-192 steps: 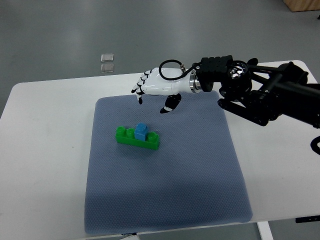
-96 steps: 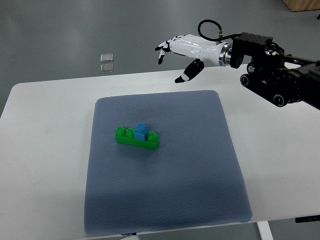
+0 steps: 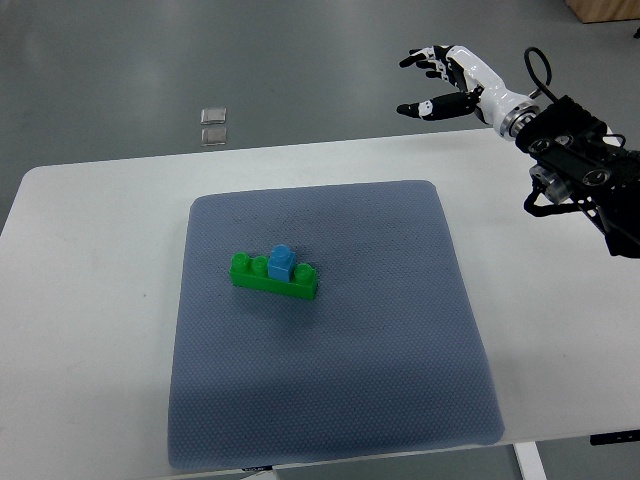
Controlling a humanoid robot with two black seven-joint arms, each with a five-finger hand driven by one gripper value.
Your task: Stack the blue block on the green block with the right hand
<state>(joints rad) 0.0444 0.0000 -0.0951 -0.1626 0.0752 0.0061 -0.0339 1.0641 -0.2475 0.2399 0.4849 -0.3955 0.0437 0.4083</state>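
A small blue block (image 3: 281,261) sits on top of a long green block (image 3: 273,277), near its middle. Both rest on the blue-grey mat (image 3: 330,330), left of its centre. My right hand (image 3: 428,82) is raised high beyond the table's far right edge, well away from the blocks. Its white fingers with black tips are spread and hold nothing. The black right arm (image 3: 580,165) enters from the right edge. My left arm does not show.
The mat lies on a white table (image 3: 90,300). Two small clear square items (image 3: 213,125) lie on the grey floor beyond the table's far edge. A wooden corner (image 3: 605,10) shows at top right.
My right hand has lifted up and swung right, away from the mat's far edge to beyond the table. The blocks have not moved.
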